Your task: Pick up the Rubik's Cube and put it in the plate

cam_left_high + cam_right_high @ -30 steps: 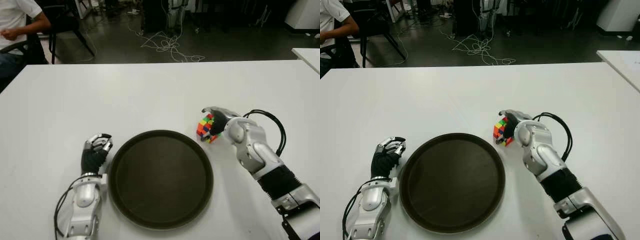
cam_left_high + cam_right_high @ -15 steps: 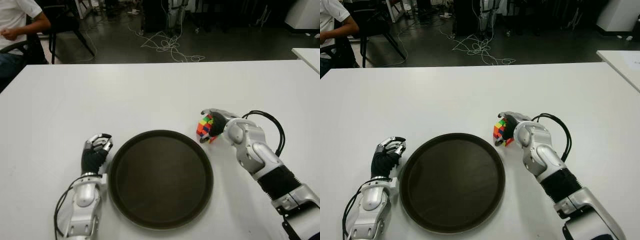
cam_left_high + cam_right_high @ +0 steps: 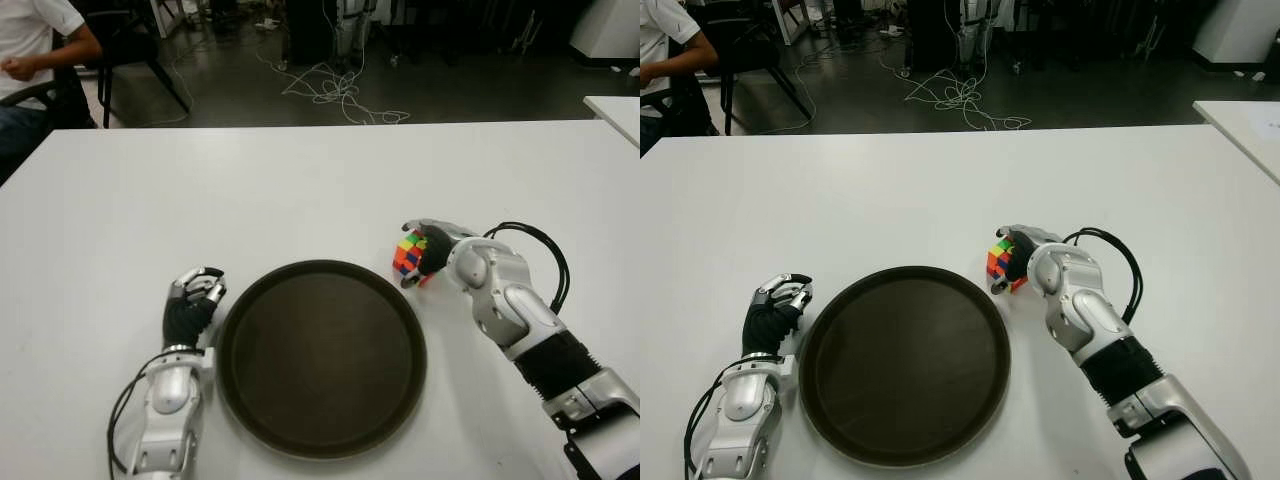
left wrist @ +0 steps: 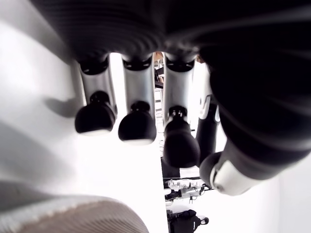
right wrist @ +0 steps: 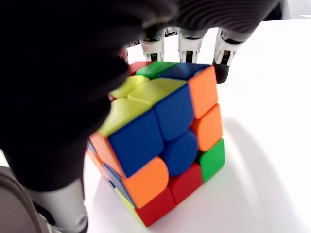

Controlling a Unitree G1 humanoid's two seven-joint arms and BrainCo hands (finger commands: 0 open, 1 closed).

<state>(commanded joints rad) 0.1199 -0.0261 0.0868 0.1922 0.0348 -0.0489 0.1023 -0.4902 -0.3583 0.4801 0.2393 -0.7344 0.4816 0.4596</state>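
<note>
The Rubik's Cube point(image 3: 407, 254) is just off the upper right rim of the dark round plate point(image 3: 320, 360), tilted on the white table point(image 3: 300, 190). My right hand point(image 3: 428, 248) is open around it. In the right wrist view the fingers point(image 5: 187, 46) hook over the cube's point(image 5: 163, 145) far edge, and the thumb stands clear of its near side. My left hand point(image 3: 193, 300) shows beside the plate's left rim, its fingers point(image 4: 137, 126) curled and holding nothing.
A person point(image 3: 30, 50) sits on a chair beyond the table's far left corner. Cables point(image 3: 335, 90) lie on the dark floor behind the table. The corner of another white table point(image 3: 615, 108) shows at the right edge.
My right hand has stayed open around the cube and shifted it very slightly. The left hand and the plate have not moved.
</note>
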